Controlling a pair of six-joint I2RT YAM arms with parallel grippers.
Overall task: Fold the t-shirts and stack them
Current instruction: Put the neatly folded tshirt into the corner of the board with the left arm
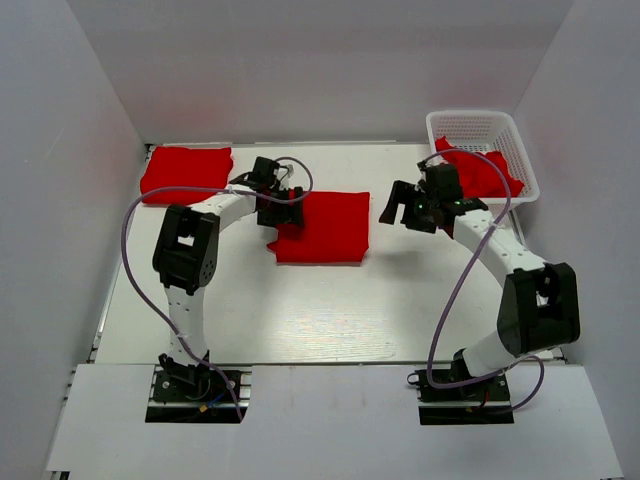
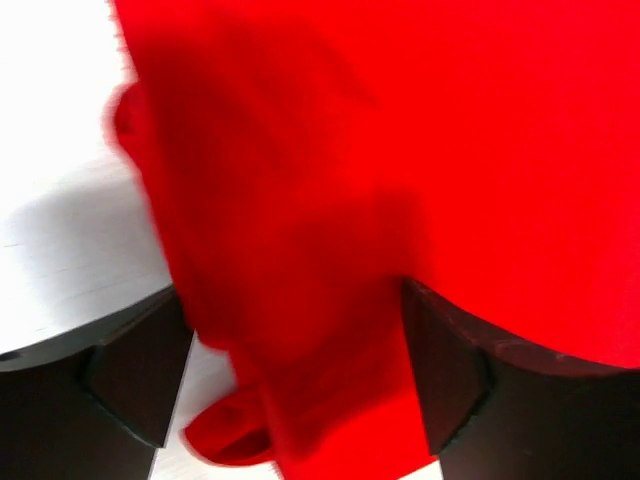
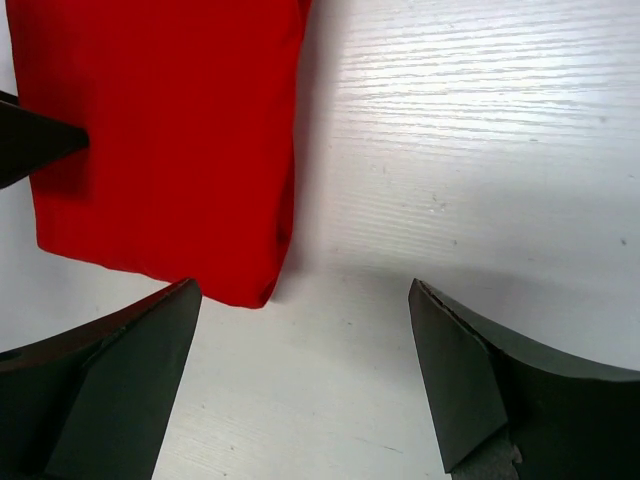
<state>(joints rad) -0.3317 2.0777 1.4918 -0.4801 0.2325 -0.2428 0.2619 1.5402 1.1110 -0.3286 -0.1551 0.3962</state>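
Note:
A folded red t-shirt point(image 1: 322, 227) lies at the middle of the table. My left gripper point(image 1: 278, 210) is at its left edge. In the left wrist view the shirt's cloth point(image 2: 400, 150) fills the frame, blurred, and a bunched part of it lies between the wide-apart fingers of the left gripper point(image 2: 290, 290). My right gripper point(image 1: 405, 207) hovers to the right of the shirt, open and empty over bare table. In the right wrist view point(image 3: 302, 285) the shirt's near corner point(image 3: 170, 150) is at the upper left. A second folded red t-shirt point(image 1: 187, 172) lies at the back left.
A white lattice basket point(image 1: 505, 130) stands at the back right with more red t-shirts point(image 1: 482, 172) bunched inside and hanging over its near rim. White walls enclose the table on three sides. A dark fingertip point(image 3: 30, 140) pokes in at the left edge of the right wrist view.

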